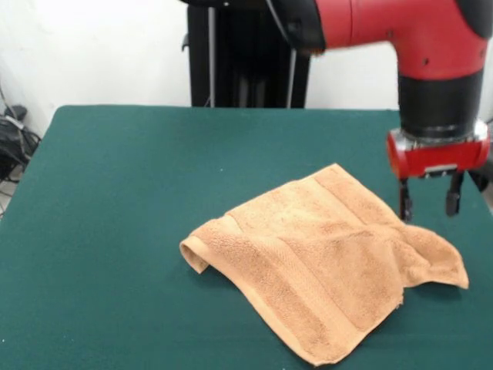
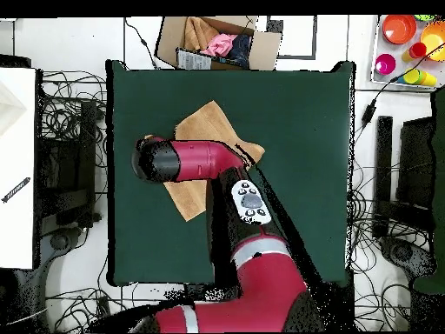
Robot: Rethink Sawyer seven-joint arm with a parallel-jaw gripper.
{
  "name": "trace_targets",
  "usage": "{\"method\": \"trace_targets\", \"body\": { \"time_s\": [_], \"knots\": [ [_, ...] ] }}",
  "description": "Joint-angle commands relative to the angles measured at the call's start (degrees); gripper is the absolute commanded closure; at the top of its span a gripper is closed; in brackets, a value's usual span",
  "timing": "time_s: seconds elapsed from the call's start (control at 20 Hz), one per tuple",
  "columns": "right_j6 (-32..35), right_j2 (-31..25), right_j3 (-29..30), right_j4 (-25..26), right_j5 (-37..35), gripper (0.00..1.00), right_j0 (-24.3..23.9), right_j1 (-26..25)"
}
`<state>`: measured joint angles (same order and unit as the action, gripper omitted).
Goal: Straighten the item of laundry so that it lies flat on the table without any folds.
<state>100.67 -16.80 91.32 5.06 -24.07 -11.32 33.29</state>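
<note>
The light orange-tan terry-cloth towel (image 1: 323, 262) lies rumpled on the dark green felt worktop (image 1: 115, 231), toward the front view's right side. Its nearest corner points at the camera, its left edge is rolled under, and its right corner is bunched into a flap. The likeliest slip is a pinch that catches 2 layers at that flap, so a pull would drag the whole cloth instead of opening the fold. Farther back, the red and black gripper (image 1: 429, 202) hangs with its jaws spread and empty, their tips well above the towel's right-hand edge, apparently not touching it.
</note>
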Motion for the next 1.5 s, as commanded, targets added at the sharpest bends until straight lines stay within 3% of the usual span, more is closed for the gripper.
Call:
{"method": "trace_targets", "body": {
  "time_s": [0.05,0.2,0.35,0.5,0.75,1.1,1.5],
  "knots": [
    [1.4,2.5,-2.2,1.6,-6.1,0.00,-2.0,8.0],
    [-0.2,2.3,-2.3,4.8,-1.8,0.00,-4.0,8.6],
    [-0.2,4.4,-3.8,6.6,-3.2,0.00,-4.5,8.8],
    [3.2,6.9,-2.8,6.5,-3.1,0.00,-5.9,8.4],
    [4.1,5.8,-1.2,4.9,-2.2,0.00,-10.3,7.4],
    [4.3,5.7,-1.9,8.9,8.3,0.00,-12.8,-1.1],
    [4.5,7.3,-4.6,10.5,11.5,0.00,-11.7,-7.8]
  ]
}}
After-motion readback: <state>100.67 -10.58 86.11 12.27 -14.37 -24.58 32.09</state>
